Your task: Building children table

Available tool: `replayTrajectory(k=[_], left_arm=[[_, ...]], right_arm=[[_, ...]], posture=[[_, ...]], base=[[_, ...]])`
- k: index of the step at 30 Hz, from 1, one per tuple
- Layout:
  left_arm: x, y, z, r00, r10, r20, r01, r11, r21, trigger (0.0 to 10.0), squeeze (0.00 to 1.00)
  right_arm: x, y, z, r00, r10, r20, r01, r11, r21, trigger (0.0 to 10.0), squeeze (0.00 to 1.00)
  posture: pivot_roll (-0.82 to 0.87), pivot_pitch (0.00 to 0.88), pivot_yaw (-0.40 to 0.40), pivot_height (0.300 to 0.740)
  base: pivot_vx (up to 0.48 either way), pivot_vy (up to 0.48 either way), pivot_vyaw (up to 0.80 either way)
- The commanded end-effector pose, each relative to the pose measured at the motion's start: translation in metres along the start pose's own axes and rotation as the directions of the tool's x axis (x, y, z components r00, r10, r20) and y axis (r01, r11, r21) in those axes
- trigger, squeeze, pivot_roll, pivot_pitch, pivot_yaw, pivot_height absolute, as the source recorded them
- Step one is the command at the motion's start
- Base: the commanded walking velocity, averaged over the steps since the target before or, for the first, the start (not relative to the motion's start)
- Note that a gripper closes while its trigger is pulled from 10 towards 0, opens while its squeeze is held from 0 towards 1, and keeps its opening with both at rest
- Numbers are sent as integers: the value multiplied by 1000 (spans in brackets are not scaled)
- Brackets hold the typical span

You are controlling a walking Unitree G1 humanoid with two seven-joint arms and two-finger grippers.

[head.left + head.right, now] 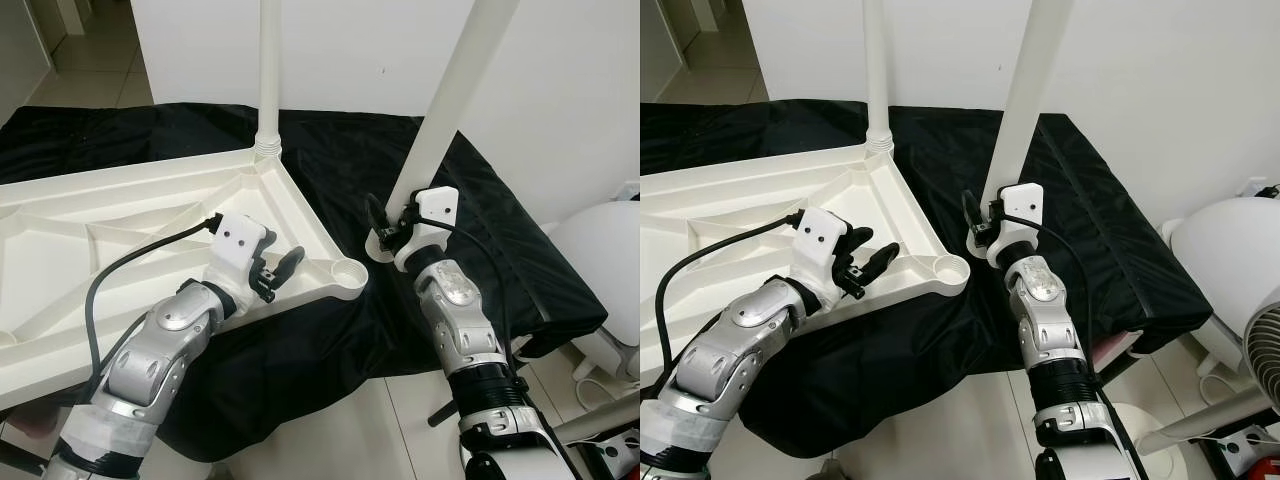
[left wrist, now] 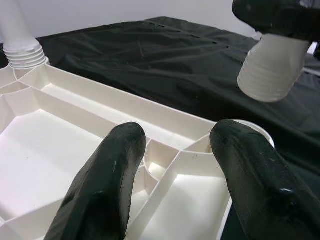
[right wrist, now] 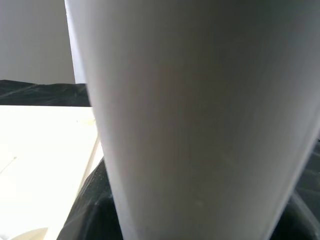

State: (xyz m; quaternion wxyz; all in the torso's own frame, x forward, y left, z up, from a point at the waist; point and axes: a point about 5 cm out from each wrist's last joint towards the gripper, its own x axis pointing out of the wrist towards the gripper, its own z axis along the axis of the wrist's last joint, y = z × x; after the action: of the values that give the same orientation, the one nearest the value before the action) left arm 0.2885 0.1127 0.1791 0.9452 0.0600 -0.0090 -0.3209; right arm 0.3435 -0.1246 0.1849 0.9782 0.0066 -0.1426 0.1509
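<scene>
Tabletop [image 1: 120, 250] lies upside down on black cloth [image 1: 330, 150], ribs up. Far corner already has a leg [image 1: 268, 70] screwed in, upright.

Left gripper [image 1: 278, 270] sits over the tabletop rim just beside the empty socket [image 1: 349, 272] at the near corner; fingers [image 2: 107, 180] apart, holding nothing. Best use, I'd say: press down on the rim to pin the tabletop while the other arm works.

Right gripper [image 1: 395, 228] is clamped round the 2nd leg [image 1: 450, 90], low on the shaft. That leg tilts, threaded end [image 2: 270, 75] hanging just beside the socket, not in it. Needs standing upright and centring over the socket before any turn, or threads prob cross.

Hard to tell: legs' tops cut off by frame edge; right wrist view too close to show finger contact; tabletop's left side runs out of frame.
</scene>
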Motion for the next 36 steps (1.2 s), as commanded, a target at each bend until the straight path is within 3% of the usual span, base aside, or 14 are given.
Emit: replayTrajectory(k=[1,11,16,22,36], left_arm=[[-1,-14,1,978,-208,6,208,978,5,10000,0],[-2,-16,1,974,-225,0,225,974,-8,10000,0],[-5,-21,1,959,-283,4,283,959,-30,10000,0],[-4,-17,-1,966,-258,-4,257,966,-35,10000,0],[-5,-11,2,971,-239,-6,238,970,-46,10000,0]], right_arm=[[0,-3,3,1000,-4,23,4,1000,-3,10000,0],[-2,-5,4,999,-13,36,13,1000,7,10000,0],[-6,-7,5,997,-15,79,10,997,71,10000,0],[-10,-7,9,990,-20,137,1,990,140,10000,0],[-11,-8,9,989,-19,149,0,992,129,10000,0]], posture=[[226,36,-60,740],[224,36,-54,740],[220,38,-47,740],[220,43,-41,740],[220,50,-31,740]], base=[[0,0,0],[0,0,0],[0,0,0],[0,0,0],[0,0,0]])
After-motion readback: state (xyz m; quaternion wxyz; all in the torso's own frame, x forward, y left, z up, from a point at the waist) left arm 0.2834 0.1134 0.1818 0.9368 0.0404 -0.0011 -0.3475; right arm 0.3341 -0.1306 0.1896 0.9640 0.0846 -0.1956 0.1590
